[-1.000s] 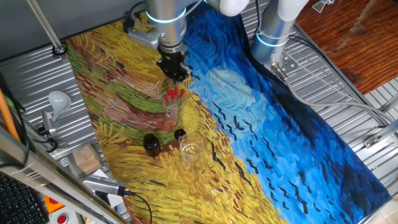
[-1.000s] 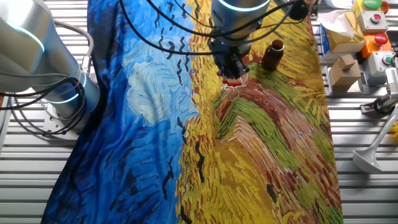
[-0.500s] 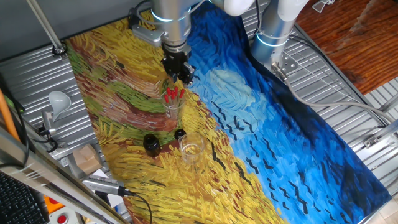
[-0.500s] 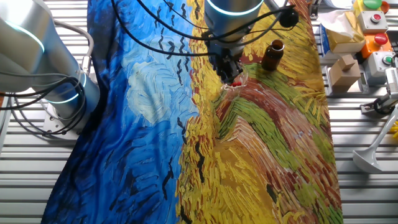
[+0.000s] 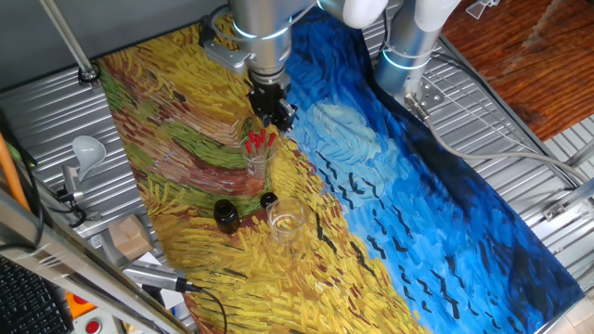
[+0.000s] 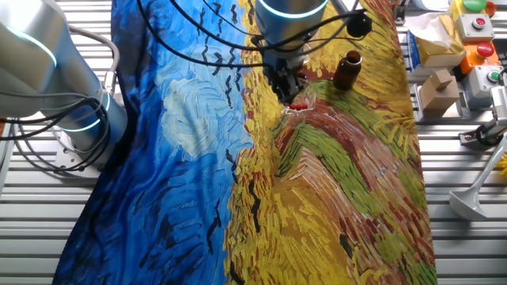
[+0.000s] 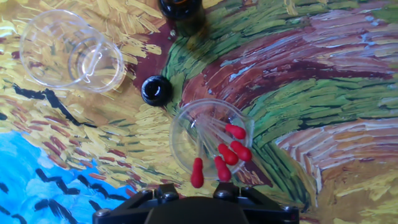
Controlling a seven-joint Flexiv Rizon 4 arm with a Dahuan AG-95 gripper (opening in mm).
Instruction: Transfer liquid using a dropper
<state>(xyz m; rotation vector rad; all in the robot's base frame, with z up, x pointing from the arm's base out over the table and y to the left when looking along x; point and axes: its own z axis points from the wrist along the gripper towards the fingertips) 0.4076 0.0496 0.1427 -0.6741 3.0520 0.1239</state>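
Observation:
Several droppers with red bulbs (image 7: 229, 154) stand in a clear glass (image 7: 186, 121); they also show in one fixed view (image 5: 258, 139) and in the other fixed view (image 6: 298, 105). My gripper (image 5: 276, 112) hangs just above and beside that glass, on the blue side, also seen from the other side (image 6: 285, 82). In the hand view only the finger bases show at the bottom edge of my gripper (image 7: 194, 198). They stand apart with nothing between them. A second clear glass (image 7: 71, 50) holds a little clear liquid.
A dark bottle (image 5: 225, 215) stands uncapped near the droppers' glass, brown in the other fixed view (image 6: 347, 70). Its small black cap (image 7: 157, 90) lies between the two glasses. Boxes and buttons (image 6: 475, 36) sit off the painted cloth.
My gripper has shifted only slightly sideways toward the blue side of the cloth. The droppers and glasses have not moved.

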